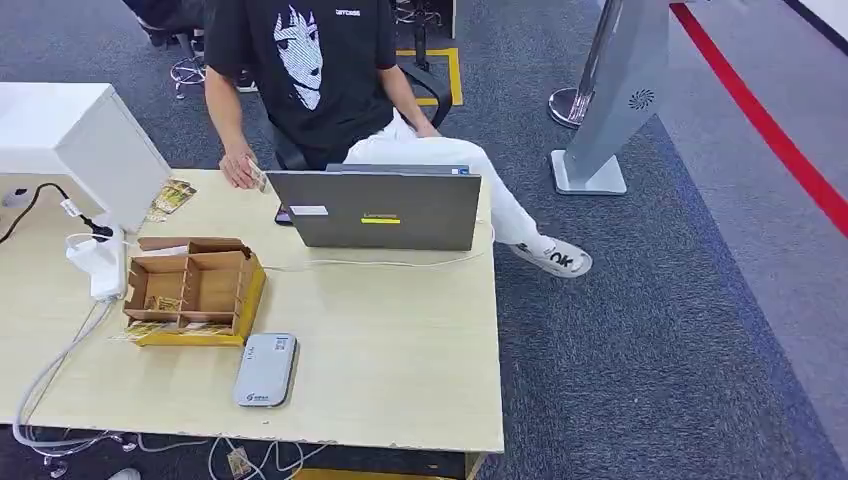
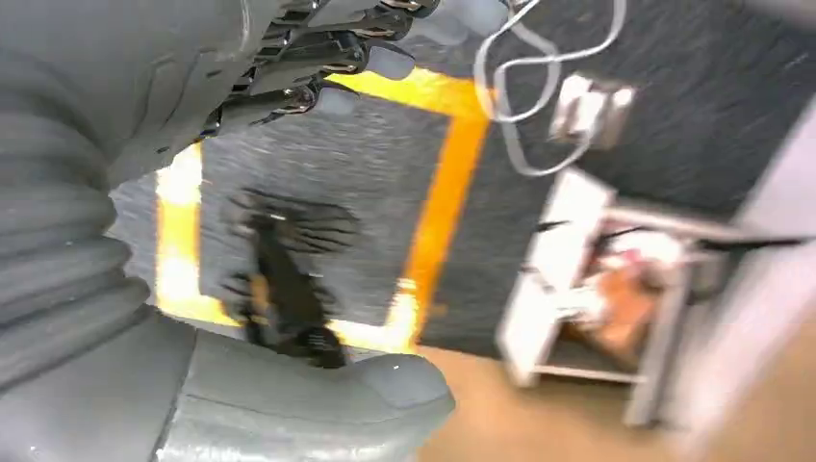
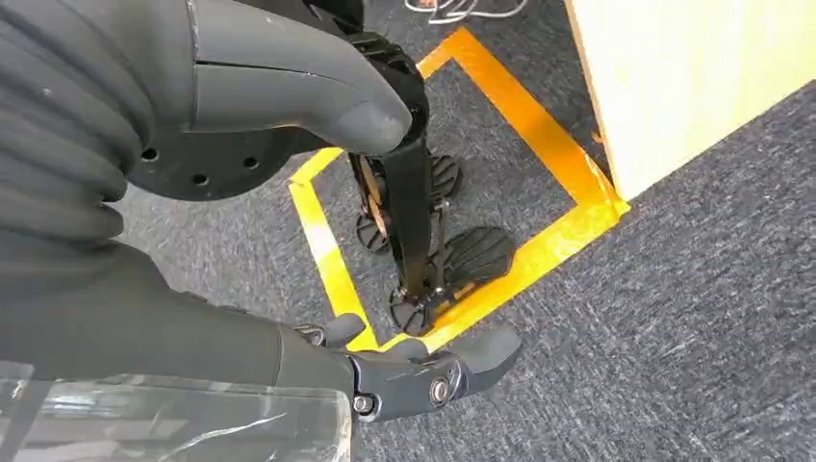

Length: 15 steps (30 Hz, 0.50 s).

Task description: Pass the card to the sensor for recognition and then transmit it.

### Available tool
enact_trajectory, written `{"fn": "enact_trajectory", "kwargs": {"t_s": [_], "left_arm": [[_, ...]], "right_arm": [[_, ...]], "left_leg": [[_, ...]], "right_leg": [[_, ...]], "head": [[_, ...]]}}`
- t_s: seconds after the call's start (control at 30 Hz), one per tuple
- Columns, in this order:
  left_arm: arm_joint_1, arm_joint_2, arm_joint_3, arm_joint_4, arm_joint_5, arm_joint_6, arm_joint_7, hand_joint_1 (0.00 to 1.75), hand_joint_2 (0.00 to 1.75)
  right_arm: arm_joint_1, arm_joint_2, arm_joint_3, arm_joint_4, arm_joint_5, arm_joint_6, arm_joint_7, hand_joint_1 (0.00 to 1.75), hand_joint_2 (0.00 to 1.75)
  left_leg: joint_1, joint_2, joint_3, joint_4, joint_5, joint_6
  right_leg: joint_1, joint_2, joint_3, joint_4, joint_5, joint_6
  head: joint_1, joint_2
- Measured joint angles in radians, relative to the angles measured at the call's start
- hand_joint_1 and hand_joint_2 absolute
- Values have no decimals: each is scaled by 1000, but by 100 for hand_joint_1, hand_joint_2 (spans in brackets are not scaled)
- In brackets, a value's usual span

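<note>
Hanging by the floor, both hands (image 2: 318, 58) (image 3: 289, 106) empty w/ fingers apart; cards in box (image 1: 192, 290) on table (image 1: 400, 340), box sits leftward, so left hand likely nearer

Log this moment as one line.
left hand: hanging, empty | right hand: hanging, empty | cards in cardboard organizer | sensor bare | person at laptop

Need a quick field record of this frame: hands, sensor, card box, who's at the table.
left hand: hanging by the floor, holds nothing, fingers apart
right hand: hanging over the carpet, holds nothing
sensor: grey, flat near the table's front edge
card box: cardboard compartments, behind the sensor
laptop: open, lid back toward robot
person: seated behind laptop, hand on table
</note>
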Motion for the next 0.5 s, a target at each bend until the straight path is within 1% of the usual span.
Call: {"fn": "enact_trajectory", "kwargs": {"t_s": [0.17,0.33,0.43,0.5], "left_arm": [[-12,25,27,23,185,-5,7,0,175],[-32,59,58,54,383,-12,14,0,175],[-44,81,70,79,485,-27,13,0,175],[-52,99,76,102,555,-49,0,0,175]], "right_arm": [[-2,-3,-7,4,-9,-11,0,0,175],[-3,-3,-13,5,-18,-17,3,0,175],[-4,-3,-15,6,-23,-21,6,0,175],[-5,-3,-18,8,-26,-30,6,0,175]], "left_leg": [[0,0,0,0,0,0],[0,0,0,0,0,0],[0,0,0,0,0,0],[0,0,0,0,1,0]], "right_leg": [[0,0,0,0,0,0],[0,0,0,0,0,0],[0,0,0,0,0,0],[0,0,0,0,0,0]], "head": [[0,0],[1,0],[0,0],[0,0]]}}
